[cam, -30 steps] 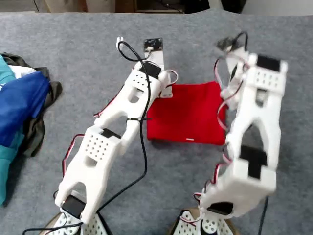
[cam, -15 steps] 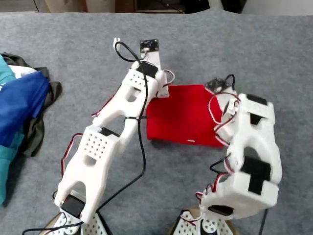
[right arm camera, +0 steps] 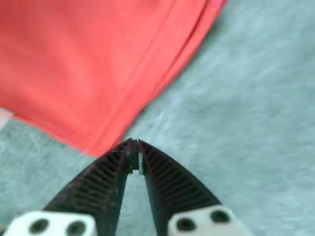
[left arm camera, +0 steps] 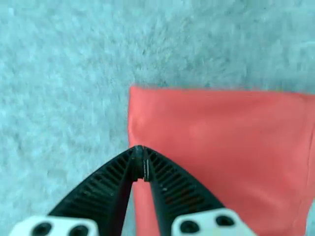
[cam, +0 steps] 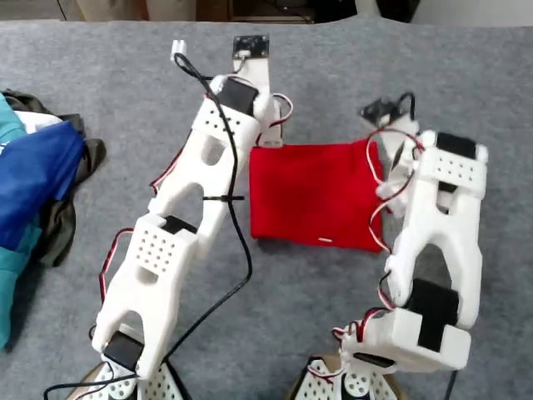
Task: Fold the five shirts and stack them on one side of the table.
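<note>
A red shirt (cam: 315, 196) lies folded into a flat, roughly square shape near the middle of the grey worktop (cam: 466, 92), between the two white arms; in the high view the left arm (cam: 179, 225) stretches up to the shirt's far left corner, and the right arm (cam: 437, 225) stands along its right edge, covering part of that edge; the left gripper (left arm camera: 139, 164) has its two black ribbed fingers pressed together at the tips, with no gap between them, and the tips sit over the side edge of the red cloth a little below its corner; no fold of cloth can be seen caught between them; the right gripper (right arm camera: 134, 156) is likewise closed tip to tip, holding nothing that can be seen, with its tips just beside the hemmed edge of the shirt, over the grey surface rather than on the cloth; at the left edge of the worktop, well apart from the red shirt, a loose pile of shirts (cam: 50, 158) lies unfolded, with a blue one (cam: 37, 171) on top, a teal one (cam: 12, 283) under it toward the near side, and a dark olive one (cam: 62, 225) showing at the pile's right side.
</note>
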Available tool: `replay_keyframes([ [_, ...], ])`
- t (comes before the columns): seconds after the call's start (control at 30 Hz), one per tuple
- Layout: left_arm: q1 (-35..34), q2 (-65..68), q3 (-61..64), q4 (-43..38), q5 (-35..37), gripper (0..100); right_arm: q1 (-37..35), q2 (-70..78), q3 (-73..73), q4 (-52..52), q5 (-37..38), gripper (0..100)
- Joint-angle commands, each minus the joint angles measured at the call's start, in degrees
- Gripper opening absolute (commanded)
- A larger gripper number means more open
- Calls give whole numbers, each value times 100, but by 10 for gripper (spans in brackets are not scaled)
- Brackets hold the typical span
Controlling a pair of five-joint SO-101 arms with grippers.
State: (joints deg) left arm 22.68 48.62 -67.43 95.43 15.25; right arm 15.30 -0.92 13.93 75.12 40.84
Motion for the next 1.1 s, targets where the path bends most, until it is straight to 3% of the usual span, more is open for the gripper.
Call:
replay_keyframes([
  [0.0,273,-426,-299,571,-202,19,-180,57,-1033,-26,-316,5],
  [0.37,448,-1481,2066,554,-70,19,-567,3029,-4163,422,-536,5],
  [0.5,624,-2123,2760,501,-18,19,-708,3767,-4910,536,-993,5],
  [0.87,976,-2246,5609,-2207,686,19,-752,5156,-6193,659,-1248,5],
  [1.07,800,-2229,6426,-2796,721,19,-673,5464,-6536,721,-1222,5],
])
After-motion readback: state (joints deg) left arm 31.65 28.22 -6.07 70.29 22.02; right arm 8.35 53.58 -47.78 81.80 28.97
